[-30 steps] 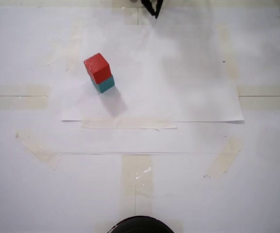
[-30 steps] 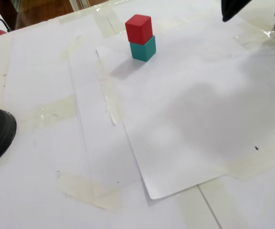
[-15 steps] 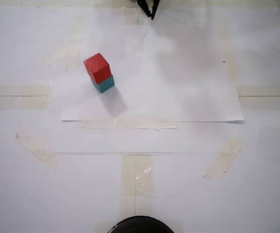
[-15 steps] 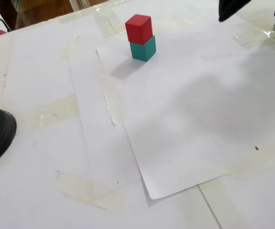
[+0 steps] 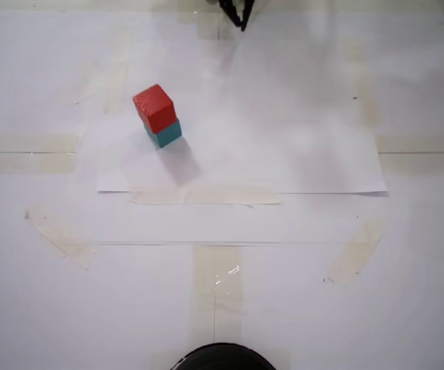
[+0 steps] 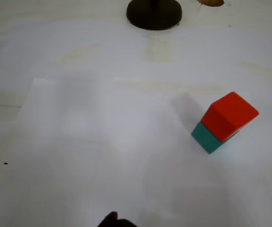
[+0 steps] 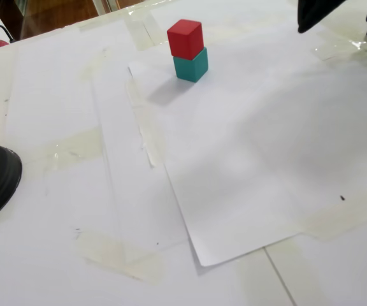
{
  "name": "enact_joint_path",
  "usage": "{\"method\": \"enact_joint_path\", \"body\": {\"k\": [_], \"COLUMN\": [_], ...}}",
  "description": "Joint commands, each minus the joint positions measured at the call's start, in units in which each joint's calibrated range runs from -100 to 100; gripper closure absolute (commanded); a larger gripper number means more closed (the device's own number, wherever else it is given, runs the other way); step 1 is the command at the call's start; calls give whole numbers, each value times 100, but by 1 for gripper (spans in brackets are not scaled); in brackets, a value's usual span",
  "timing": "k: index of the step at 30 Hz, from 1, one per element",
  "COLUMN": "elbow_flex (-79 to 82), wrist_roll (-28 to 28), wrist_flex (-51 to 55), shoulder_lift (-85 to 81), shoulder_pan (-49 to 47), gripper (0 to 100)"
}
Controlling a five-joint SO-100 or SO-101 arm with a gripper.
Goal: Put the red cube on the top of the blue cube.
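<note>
Fixed view from above: the small matte bright red cube [image 5: 153, 106] sat squarely on the small matte teal blue cube [image 5: 165, 134], the two touching, stacked upright. The stack stood on the white paper sheet [image 5: 284, 139] taped over the table, toward that sheet's left edge and nearer its lower left corner than its top. A soft shadow fell to the lower right of the stack. My gripper [image 5: 241, 14] showed only as a dark tip at the table's top edge, well apart from the cubes. Its fingers appeared drawn to a narrow point, but I could not tell whether they were pressed together. A black rounded base [image 5: 222, 358] sat at the table's bottom edge.

Wrist view: the red cube [image 6: 230, 115] rested on the blue cube [image 6: 207, 137], slightly turned against it, toward the right side. Only a dark sliver of my own gripper [image 6: 114, 220] showed at the bottom edge; nothing was pinched in what I could see. The black base [image 6: 154, 13] stood at the far top edge.

Other fixed view, from the side: the red cube [image 7: 185, 38] stood on the blue cube [image 7: 191, 65] near the paper sheet's [image 7: 266, 159] far left corner. My gripper [image 7: 317, 14] hung dark at the top right, clear of the stack, its jaw state not readable.
</note>
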Motion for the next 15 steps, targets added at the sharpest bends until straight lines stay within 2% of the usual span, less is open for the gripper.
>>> {"method": "enact_joint_path", "body": {"k": [1,15], "elbow_flex": [74,382], "wrist_roll": [5,-39], "wrist_flex": [-98,-440], "shoulder_lift": [-64,-64], "shoulder_pan": [-56,-48], "gripper": [100,100]}}
